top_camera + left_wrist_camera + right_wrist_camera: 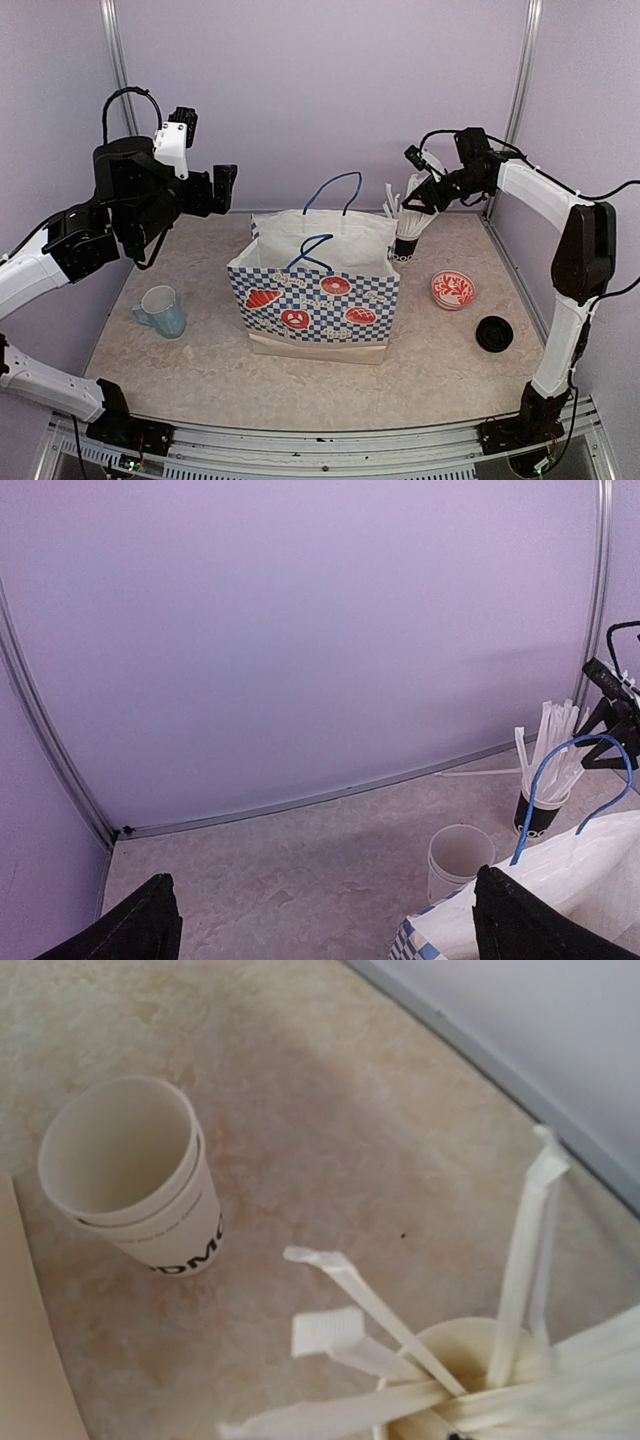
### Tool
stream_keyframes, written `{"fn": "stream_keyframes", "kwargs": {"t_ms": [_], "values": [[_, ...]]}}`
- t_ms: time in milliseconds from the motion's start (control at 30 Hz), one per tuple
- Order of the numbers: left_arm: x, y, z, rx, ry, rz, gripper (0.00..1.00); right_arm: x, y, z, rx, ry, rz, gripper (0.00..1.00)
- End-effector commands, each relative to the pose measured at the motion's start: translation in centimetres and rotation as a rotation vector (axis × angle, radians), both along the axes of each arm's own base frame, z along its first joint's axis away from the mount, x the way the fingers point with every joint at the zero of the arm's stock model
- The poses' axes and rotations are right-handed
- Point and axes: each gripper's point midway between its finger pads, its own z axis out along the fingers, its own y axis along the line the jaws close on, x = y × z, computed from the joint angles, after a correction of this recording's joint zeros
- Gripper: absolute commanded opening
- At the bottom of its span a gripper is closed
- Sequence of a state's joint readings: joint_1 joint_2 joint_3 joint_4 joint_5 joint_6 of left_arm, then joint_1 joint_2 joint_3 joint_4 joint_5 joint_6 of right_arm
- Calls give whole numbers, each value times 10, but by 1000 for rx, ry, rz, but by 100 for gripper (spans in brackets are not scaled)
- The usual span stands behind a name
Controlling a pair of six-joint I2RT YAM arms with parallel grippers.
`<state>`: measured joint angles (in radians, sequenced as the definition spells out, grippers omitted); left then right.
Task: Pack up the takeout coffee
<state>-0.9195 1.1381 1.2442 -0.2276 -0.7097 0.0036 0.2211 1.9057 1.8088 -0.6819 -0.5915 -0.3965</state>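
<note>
A white paper takeout coffee cup [135,1175] with black lettering, nested in a second one and without a lid, stands open on the table behind the bag. The blue-checked paper bag [315,290] stands open at mid-table. My left gripper [205,153] hangs high at the left, jaws wide open and empty [335,930], well away from the cup. My right gripper [415,182] hovers over the black-banded cup of straws [408,238], jaws apart with nothing between them. Its fingers do not show in the right wrist view.
A light-blue mug [162,310] sits left of the bag. A red patterned bowl [453,290] and a black lid [494,333] lie to its right. White wrapped straws [400,1320] fan out under my right wrist. Purple walls close the back and sides.
</note>
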Motion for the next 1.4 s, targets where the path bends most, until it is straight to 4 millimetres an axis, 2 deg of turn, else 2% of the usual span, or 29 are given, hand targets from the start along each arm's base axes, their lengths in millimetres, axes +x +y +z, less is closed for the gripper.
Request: {"fn": "stream_keyframes", "kwargs": {"t_ms": [0, 133, 300, 400, 500, 633, 867, 1133, 1367], "values": [[0, 8, 5, -27, -23, 22, 99, 10, 6, 8, 44, -8, 12, 53], [2, 7, 2, -22, -19, 22, 99, 14, 9, 0, 50, 9, 25, 52], [5, 5, -2, -15, -13, 20, 99, 11, 14, -9, 61, 37, 61, 45], [7, 4, -3, -13, -11, 22, 99, 9, 15, -9, 70, 42, 71, 34], [8, 5, -3, -13, -11, 26, 99, 6, 16, -5, 74, 42, 77, 16], [10, 5, -5, -8, -7, 29, 99, 1, 14, 6, 71, 32, 68, 10], [13, 7, -7, -9, -6, 29, 99, -18, 4, 49, 64, -33, 36, 4], [17, 4, -9, -18, -10, 20, 99, -54, -4, 112, 81, -145, 41, 0], [23, 0, -12, -3, 3, 23, 99, -119, 6, 190, 199, -298, 216, 0]]}}
